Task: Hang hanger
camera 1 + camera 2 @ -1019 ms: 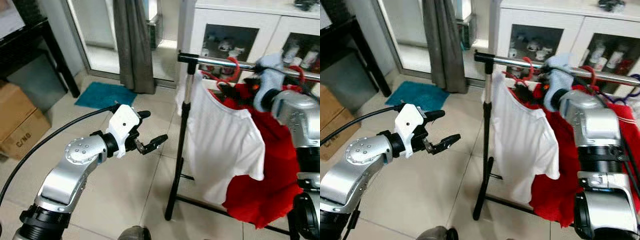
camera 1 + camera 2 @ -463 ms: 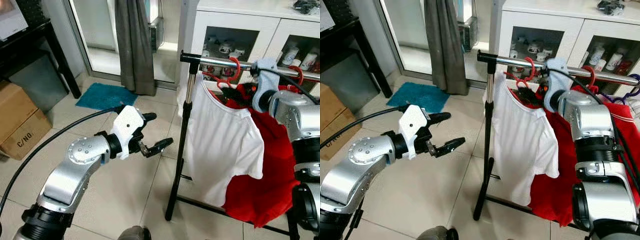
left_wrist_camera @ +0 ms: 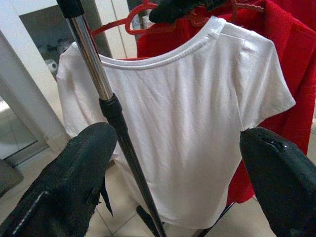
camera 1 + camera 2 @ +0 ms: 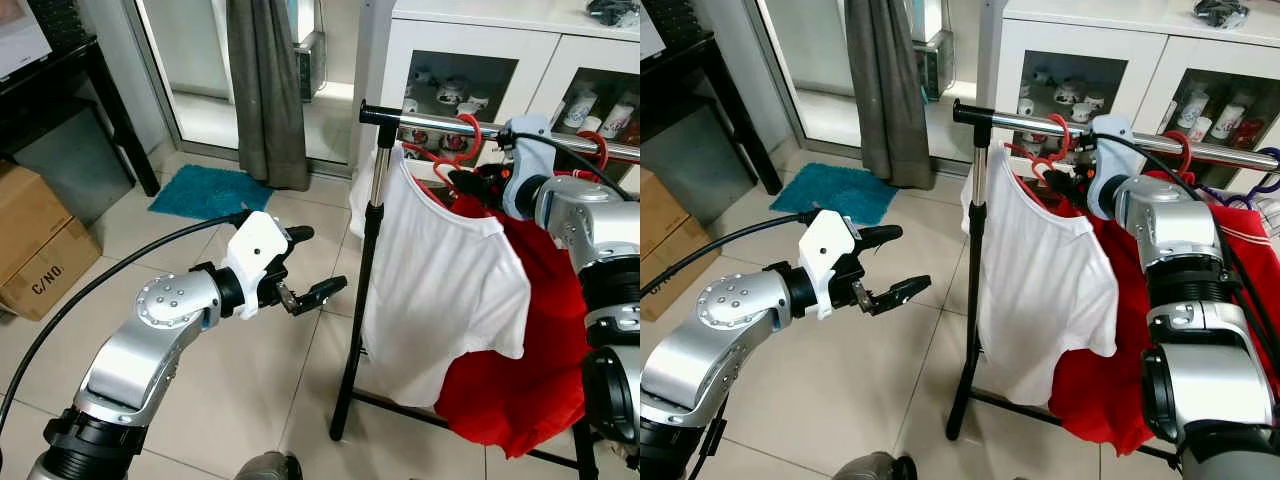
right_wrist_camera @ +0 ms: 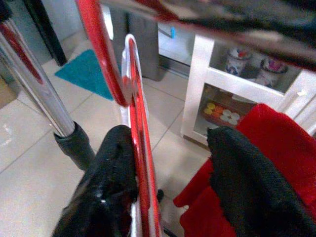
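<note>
A red hanger (image 4: 462, 138) carrying a white T-shirt (image 4: 440, 290) has its hook over the chrome rail (image 4: 425, 122) of a clothes rack, close to the rail's left end. My right gripper (image 4: 468, 182) is at the hanger's neck just below the rail. In the right wrist view its black fingers (image 5: 116, 173) stand apart, with the red hanger wire (image 5: 139, 148) between them and close against one finger. My left gripper (image 4: 318, 260) hovers open in mid-air to the left of the rack post (image 4: 362, 290), holding nothing. In the left wrist view it faces the shirt (image 3: 197, 118).
A red garment (image 4: 530, 380) hangs behind the white shirt. A white glass-door cabinet (image 4: 470, 50) stands behind the rack. A grey curtain (image 4: 265, 90), a teal mat (image 4: 205, 190), cardboard boxes (image 4: 35, 250) and a black table (image 4: 60, 70) stand to the left on the tiled floor.
The white shirt and its hanger have shifted slightly left toward the rail's end, along with my right gripper. My left gripper has edged forward and stays open.
</note>
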You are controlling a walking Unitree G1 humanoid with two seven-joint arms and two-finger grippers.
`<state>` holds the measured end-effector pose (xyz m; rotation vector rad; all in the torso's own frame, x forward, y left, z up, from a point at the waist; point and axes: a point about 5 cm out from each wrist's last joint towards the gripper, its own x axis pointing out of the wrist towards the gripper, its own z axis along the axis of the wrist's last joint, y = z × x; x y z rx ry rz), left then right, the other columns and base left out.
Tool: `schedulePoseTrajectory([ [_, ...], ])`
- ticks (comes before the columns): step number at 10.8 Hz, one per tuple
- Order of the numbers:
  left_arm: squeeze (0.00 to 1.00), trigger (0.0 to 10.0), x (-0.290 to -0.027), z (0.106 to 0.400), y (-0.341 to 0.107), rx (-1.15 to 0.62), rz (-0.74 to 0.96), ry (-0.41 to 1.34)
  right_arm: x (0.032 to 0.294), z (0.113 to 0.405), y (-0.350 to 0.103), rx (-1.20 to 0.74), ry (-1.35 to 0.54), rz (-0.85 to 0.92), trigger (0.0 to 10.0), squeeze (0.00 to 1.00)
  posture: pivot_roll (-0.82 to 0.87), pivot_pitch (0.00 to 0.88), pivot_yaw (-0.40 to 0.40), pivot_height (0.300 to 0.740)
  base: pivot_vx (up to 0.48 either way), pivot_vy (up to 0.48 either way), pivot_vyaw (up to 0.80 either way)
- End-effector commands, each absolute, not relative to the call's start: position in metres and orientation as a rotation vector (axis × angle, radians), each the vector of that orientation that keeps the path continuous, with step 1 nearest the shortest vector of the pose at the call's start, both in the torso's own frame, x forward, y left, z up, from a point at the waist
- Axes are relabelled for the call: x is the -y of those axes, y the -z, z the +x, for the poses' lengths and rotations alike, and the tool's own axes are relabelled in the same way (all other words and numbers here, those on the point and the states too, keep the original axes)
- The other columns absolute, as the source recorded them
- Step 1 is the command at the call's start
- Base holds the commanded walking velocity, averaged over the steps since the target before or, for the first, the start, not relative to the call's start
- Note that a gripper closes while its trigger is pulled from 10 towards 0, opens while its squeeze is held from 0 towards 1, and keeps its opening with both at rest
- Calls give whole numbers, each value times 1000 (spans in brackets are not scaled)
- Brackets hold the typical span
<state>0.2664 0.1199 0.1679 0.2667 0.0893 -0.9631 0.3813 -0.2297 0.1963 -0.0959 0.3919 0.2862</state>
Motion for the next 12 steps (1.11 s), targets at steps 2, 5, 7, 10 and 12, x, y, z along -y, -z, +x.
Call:
schedulePoseTrajectory([
  [2,0,10000,-116,265,-171,-84,279,979,230,387,-199,-390,-279,-103,0,0,13,20,27,740,0,0,0],
  [5,0,10000,-117,265,-171,-85,281,981,228,388,-196,-406,-305,-93,0,0,12,19,26,740,0,0,0],
  [7,0,10000,-117,265,-171,-85,283,984,226,388,-196,-407,-319,-93,0,0,11,19,26,740,0,0,0],
  [10,0,10000,-117,265,-170,-86,285,987,227,388,-198,-405,-332,-93,0,0,10,17,26,740,0,0,0],
  [12,0,10000,-116,264,-170,-89,281,979,228,387,-200,-397,-337,-84,0,0,9,7,25,740,0,0,0],
])
